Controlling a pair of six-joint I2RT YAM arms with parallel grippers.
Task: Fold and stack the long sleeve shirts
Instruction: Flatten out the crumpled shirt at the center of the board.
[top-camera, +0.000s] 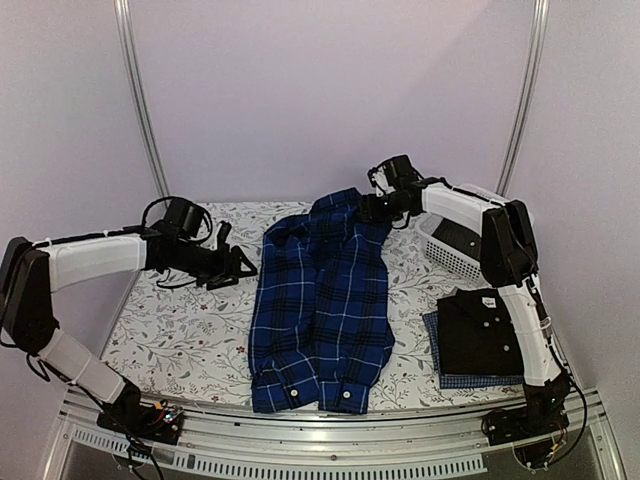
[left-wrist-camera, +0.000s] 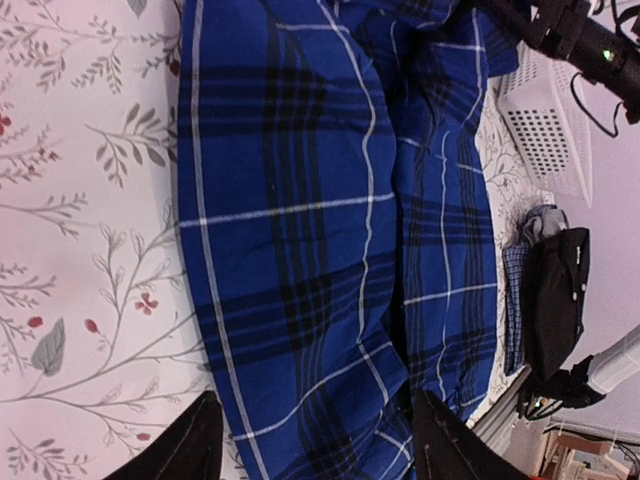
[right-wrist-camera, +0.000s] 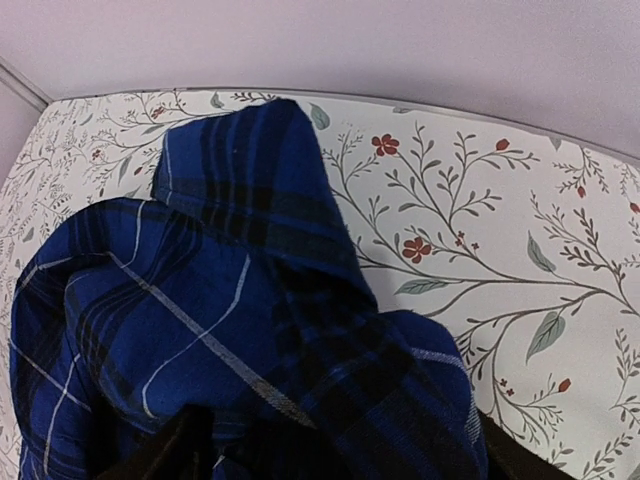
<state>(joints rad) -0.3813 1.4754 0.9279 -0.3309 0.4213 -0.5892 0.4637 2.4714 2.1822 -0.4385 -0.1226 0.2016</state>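
The dark blue plaid shirt lies folded lengthwise down the middle of the table, cuffs at the near edge. My right gripper is at its far end, fingers spread wide with bunched plaid cloth between them. My left gripper is open and empty just left of the shirt's edge, and the plaid shirt fills the left wrist view beyond its fingers. The folded black shirt lies on the fine blue check shirt at the near right.
A white lattice basket stands at the far right, behind the stack. It also shows in the left wrist view. The table has a floral cloth. A metal rail runs along the near edge.
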